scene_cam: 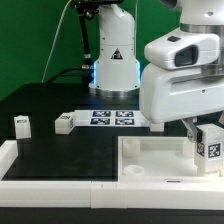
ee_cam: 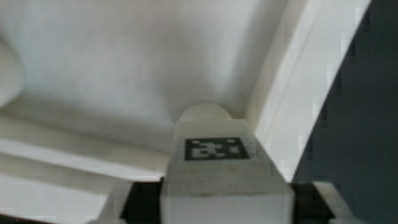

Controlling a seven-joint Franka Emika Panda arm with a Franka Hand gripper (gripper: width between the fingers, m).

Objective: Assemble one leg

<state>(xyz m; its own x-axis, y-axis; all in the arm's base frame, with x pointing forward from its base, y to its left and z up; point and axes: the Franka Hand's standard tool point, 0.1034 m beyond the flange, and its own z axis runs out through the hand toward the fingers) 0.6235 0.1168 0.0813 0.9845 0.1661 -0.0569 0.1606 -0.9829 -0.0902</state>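
My gripper (scene_cam: 208, 140) is shut on a leg (scene_cam: 210, 145), a small white block-like post with a black-and-white marker tag. It holds the leg over the near right corner of the large white tray-like piece (scene_cam: 150, 150). In the wrist view the leg (ee_cam: 217, 150) fills the space between my dark fingers (ee_cam: 317, 205), pointing at the tray's inner surface (ee_cam: 125, 70) beside a raised rim. Three more legs lie on the table: one (scene_cam: 22, 124) at the exterior view's left, one (scene_cam: 64, 122) at each end of the marker board.
The marker board (scene_cam: 112, 118) lies flat at the middle back. The robot base (scene_cam: 113, 60) stands behind it. A white raised border (scene_cam: 60, 180) runs along the table's front edge. Dark table (ee_cam: 365, 130) shows beyond the tray's rim.
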